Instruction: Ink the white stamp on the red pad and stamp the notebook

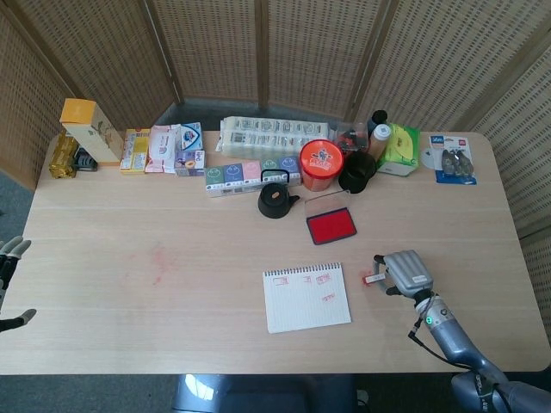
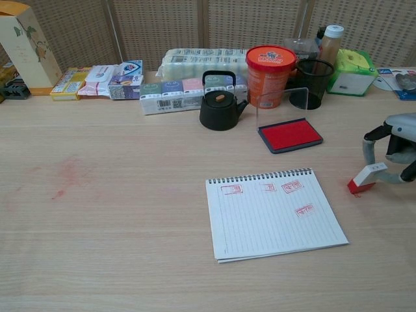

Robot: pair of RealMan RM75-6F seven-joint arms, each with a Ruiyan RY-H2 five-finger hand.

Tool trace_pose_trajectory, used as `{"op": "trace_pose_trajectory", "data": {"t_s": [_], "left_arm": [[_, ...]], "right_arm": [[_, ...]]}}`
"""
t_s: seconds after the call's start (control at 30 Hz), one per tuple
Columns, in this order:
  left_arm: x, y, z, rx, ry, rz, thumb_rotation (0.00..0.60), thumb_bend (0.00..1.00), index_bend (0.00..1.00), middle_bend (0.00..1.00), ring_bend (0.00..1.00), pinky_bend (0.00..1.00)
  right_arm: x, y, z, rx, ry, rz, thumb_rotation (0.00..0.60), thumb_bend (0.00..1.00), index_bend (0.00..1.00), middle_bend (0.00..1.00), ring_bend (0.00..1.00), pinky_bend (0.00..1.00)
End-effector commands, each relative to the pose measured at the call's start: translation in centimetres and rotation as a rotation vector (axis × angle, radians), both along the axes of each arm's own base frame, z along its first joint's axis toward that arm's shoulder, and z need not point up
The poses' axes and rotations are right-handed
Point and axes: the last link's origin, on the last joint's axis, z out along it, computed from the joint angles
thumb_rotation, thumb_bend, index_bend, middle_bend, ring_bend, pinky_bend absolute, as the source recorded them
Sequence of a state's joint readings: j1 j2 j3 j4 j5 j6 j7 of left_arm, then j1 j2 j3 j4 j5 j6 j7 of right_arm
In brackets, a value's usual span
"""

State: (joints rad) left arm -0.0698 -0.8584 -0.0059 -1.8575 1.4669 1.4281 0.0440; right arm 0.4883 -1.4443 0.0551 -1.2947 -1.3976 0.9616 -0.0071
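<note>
- At the desk's [image 2: 97, 214] right side, the right hand [image 2: 398, 148] grasps the white stamp [image 2: 366, 177], tilted, red face touching the wood.
- Step: pickup; next, carry it to the red pad [image 2: 290, 134].
- Left hand [image 1: 9, 258]: released.

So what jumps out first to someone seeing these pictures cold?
The right hand at the table's right edge pinches a white stamp with a red base, tilted, its low end at the table. Left of it lies an open notebook with red stamp marks near its top. Behind that sits the red pad, lid up, before a crowded back row with an orange tub and a black kettle.
</note>
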Motion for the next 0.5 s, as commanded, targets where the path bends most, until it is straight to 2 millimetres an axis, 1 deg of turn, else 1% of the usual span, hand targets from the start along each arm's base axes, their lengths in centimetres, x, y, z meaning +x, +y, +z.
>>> {"op": "trace_pose_trajectory", "data": {"t_s": [0.03,0.13,0.23,0.3,0.33,0.43,0.47,0.5], "left_arm": [[0.0,0.0,0.0,-0.001,-0.001,0.000,0.600,0.00,0.00,0.00,0.00,0.00],[0.0,0.0,0.0,-0.003,-0.001,-0.001,0.600,0.00,0.00,0.00,0.00,0.00],[0.1,0.0,0.0,-0.005,-0.002,-0.002,0.600,0.00,0.00,0.00,0.00,0.00],[0.1,0.0,-0.1,-0.007,-0.004,-0.005,0.600,0.00,0.00,0.00,0.00,0.00],[0.1,0.0,0.0,-0.008,-0.006,-0.007,0.600,0.00,0.00,0.00,0.00,0.00],[0.1,0.0,0.0,-0.009,-0.009,-0.009,0.600,0.00,0.00,0.00,0.00,0.00],[0.2,0.0,0.0,-0.010,-0.011,-0.010,0.600,0.00,0.00,0.00,0.00,0.00],[0.2,0.0,0.0,-0.012,-0.012,-0.012,0.600,0.00,0.00,0.00,0.00,0.00]], "right_arm": [[0.3,0.0,0.3,0.001,-0.008,-0.004,0.600,0.42,0.59,1.00,1.00,1.00],[1.1,-0.2,0.6,0.001,-0.020,0.003,0.600,0.43,0.60,1.00,1.00,1.00],[2.9,-0.7,1.3,-0.006,-0.030,0.035,0.600,0.43,0.61,1.00,1.00,1.00],[4.5,-1.3,1.7,-0.020,-0.029,0.069,0.600,0.43,0.61,1.00,1.00,1.00],[6.4,-2.1,2.0,-0.036,-0.031,0.107,0.600,0.43,0.61,1.00,1.00,1.00],[8.0,-2.9,2.1,-0.041,-0.028,0.113,0.600,0.43,0.61,1.00,1.00,1.00],[9.3,-3.7,2.0,-0.047,-0.030,0.125,0.600,0.43,0.61,1.00,1.00,1.00],[10.1,-4.3,1.9,-0.049,-0.026,0.125,0.600,0.43,0.61,1.00,1.00,1.00]]}}
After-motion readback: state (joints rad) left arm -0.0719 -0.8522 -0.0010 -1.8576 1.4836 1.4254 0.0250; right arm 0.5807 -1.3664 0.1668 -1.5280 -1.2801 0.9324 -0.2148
